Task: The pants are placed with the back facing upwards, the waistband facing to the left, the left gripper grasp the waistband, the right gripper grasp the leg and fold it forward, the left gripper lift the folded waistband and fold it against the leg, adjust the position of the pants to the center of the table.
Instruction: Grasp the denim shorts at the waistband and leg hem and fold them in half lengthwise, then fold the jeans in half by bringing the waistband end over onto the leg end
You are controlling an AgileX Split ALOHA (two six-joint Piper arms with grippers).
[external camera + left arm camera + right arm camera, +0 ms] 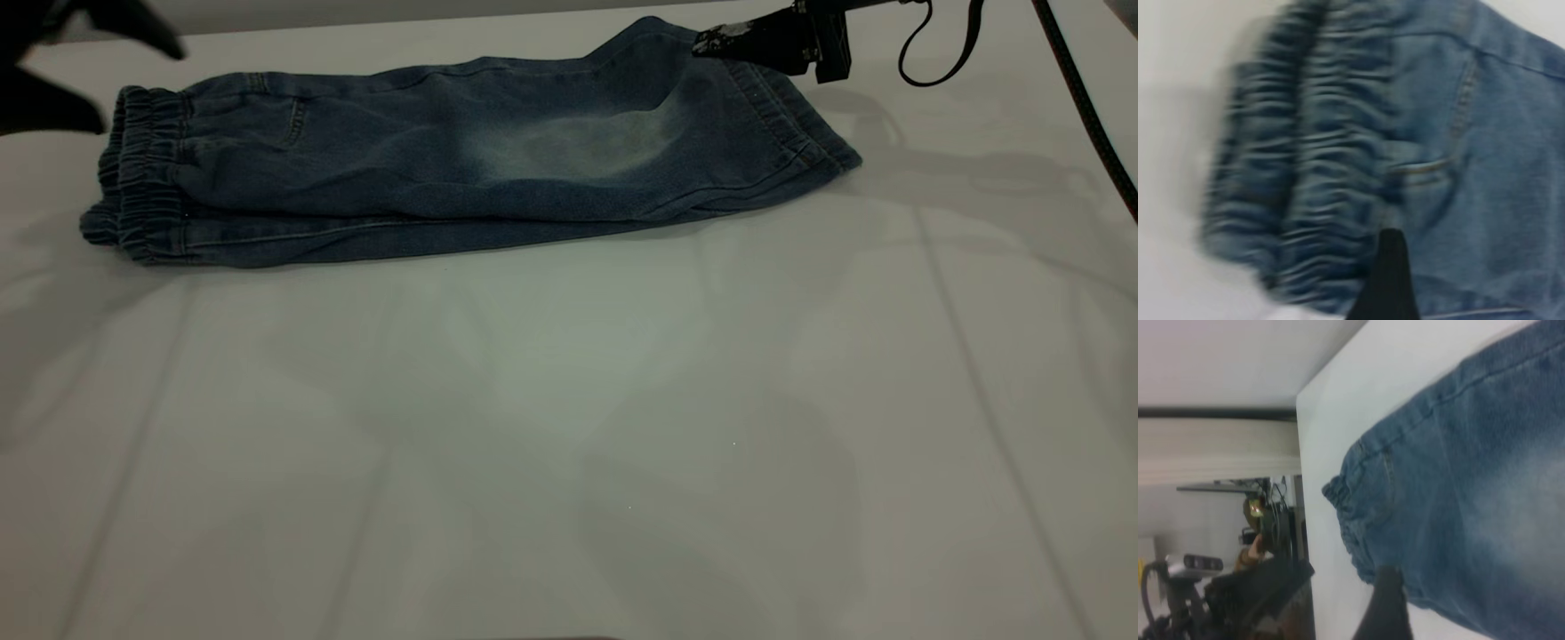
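The blue denim pants (462, 169) lie folded lengthwise at the far side of the table (569, 427). Their ruched waistband (138, 178) is at the left, and the leg (605, 142) with its pale faded oval lies on top. My left gripper (133, 87) hovers open at the waistband's far end, with nothing between its jaws. One of its fingers (1388, 280) shows over the waistband (1311, 167). My right gripper (711, 40) is at the leg's far edge near the hem and is open. One of its fingers (1386, 607) shows by the pants' (1471, 487) edge.
A looped black cable (942, 53) hangs behind the right gripper, and another cable (1085, 116) runs down the table's right side. A wide stretch of bare table lies in front of the pants. The right wrist view shows the table's edge (1301, 453) and room clutter beyond.
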